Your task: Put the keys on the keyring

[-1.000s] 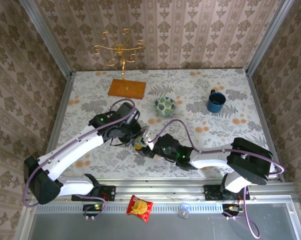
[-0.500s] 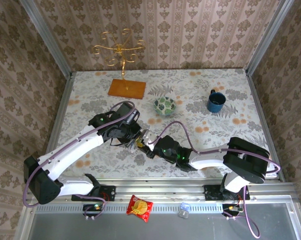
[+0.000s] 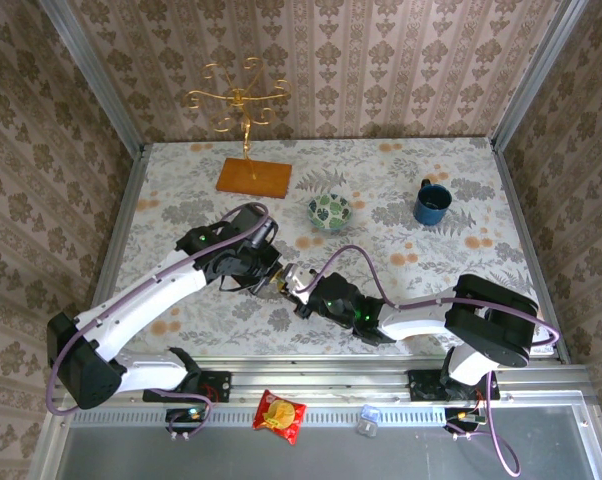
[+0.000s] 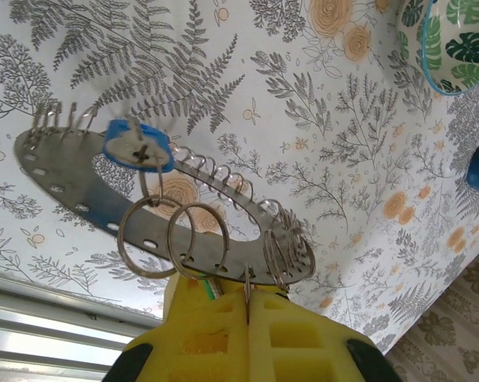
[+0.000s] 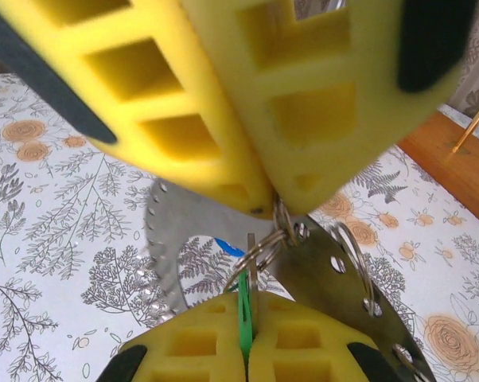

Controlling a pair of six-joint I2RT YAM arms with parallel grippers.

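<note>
Meeting above the floral table [image 3: 381, 180], the left gripper [image 4: 247, 298] clamps the keyring [image 4: 64, 187] (blue key [image 4: 138, 147] hanging on it) while the right gripper [image 5: 248, 318] pinches the green key [image 5: 243, 296] at its rim.

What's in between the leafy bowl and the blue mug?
Just bare flowery tablecloth lies between the bowl and the blue mug, seen in the top view.

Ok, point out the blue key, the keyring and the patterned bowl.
blue key [image 4: 138, 147]: left wrist view, on its plastic head.
keyring [image 4: 64, 171]: left wrist view, on the flat band's left end.
patterned bowl [image 3: 329, 211]: top view, on its inner wall.
</note>
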